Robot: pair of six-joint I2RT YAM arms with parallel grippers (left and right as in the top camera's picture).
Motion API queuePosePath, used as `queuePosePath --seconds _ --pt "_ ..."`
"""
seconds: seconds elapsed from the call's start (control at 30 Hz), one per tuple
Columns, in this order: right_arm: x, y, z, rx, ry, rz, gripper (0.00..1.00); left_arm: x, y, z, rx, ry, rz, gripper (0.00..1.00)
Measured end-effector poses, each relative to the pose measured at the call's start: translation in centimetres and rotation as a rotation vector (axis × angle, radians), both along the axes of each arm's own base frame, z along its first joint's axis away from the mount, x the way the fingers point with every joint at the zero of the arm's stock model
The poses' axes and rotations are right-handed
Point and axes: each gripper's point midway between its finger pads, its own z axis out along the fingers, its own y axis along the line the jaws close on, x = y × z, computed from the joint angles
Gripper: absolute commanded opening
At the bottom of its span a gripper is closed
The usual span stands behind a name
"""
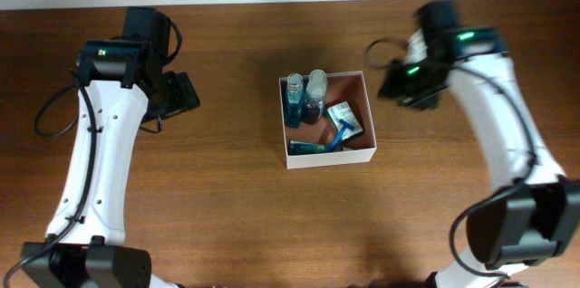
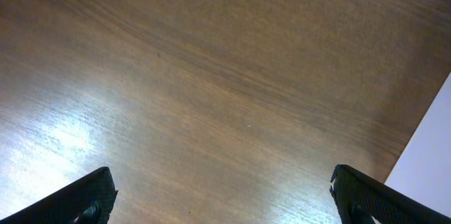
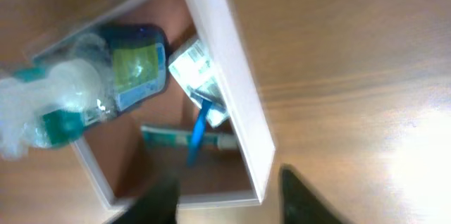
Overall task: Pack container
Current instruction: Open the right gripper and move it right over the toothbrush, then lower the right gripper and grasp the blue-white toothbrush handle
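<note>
Left gripper [image 2: 222, 176]: jaws spread wide, nothing between them, only bare table [image 2: 211, 76] beneath. It is parked well apart from the work.

Right gripper [image 3: 227, 180]: fingers blurred but parted, and I can make out nothing clamped in them. It hangs just beside the container's right wall, not touching it.

Container [image 1: 331, 159]: mid-table between my arms, upright, top open. Inside, a blue bottle [image 1: 294, 98] and a clear bottle [image 1: 314, 93] stand along the far wall. A small green-and-white box [image 1: 344, 118] lies to the right. A blue razor [image 1: 340, 134] leans over a flat tube [image 1: 308, 147] at the near wall.

Handling, my judgement: the walls are thin, so the container is likely light and easily creased, and bottom-heavy with its load. I would pinch a wall's top edge close to a corner, where it is stiffest, and grip gently. Sliding looks safer than lifting.
</note>
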Motion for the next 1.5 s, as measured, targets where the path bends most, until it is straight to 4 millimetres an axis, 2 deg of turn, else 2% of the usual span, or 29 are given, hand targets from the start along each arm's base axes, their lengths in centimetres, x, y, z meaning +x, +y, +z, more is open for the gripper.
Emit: queuePosePath --seconds 0.1,0.17,0.23,0.4,0.57,0.63,0.73,0.8,1.0,1.17,1.3,1.5 --pt "1.2 -3.8 3.3 -0.029 -0.104 0.022 0.84 0.0 0.0 0.0 0.0 0.0 0.0 0.99" --pt "1.6 -6.1 4.6 -0.058 -0.155 0.045 0.96 0.0 0.0 0.0 0.0 0.0 0.0 0.99" --pt "1.5 -8.8 5.1 -0.106 -0.19 0.086 0.98 0.0 0.0 0.0 0.0 0.0 0.0 0.99" --pt "0.3 -15.5 4.5 -0.238 -0.173 0.072 0.99 0.0 0.0 0.0 0.0 0.0 0.0 0.99" --pt "0.5 -21.2 2.9 -0.291 -0.161 -0.001 0.99 0.0 0.0 0.0 0.0 0.0 0.0 0.99" --pt "0.7 -22.7 1.6 -0.294 -0.147 -0.009 0.99 0.0 0.0 0.0 0.0 0.0 0.0 0.99" --pt "1.0 -24.0 -0.7 -0.29 -0.114 0.018 0.99 0.0 0.0 0.0 0.0 0.0 0.0 0.99" --pt "1.4 -24.3 -2.5 -0.287 -0.093 0.061 0.99 0.0 0.0 0.0 0.0 0.0 0.0 0.99" --pt "2.1 -24.7 -6.0 -0.286 -0.06 0.181 0.99 0.0 0.0 0.0 0.0 0.0 0.0 0.99" --pt "1.7 -25.4 -8.4 -0.306 0.0 0.238 1.0 0.0 0.0 0.0 0.0 0.0 0.0 0.99" --pt "1.4 -25.7 -10.7 -0.302 0.053 0.263 0.95 0.0 0.0 0.0 0.0 0.0 0.0 0.99" --pt "0.7 -25.8 -13.4 -0.279 0.123 0.278 0.95 0.0 0.0 0.0 0.0 0.0 0.0 0.99"
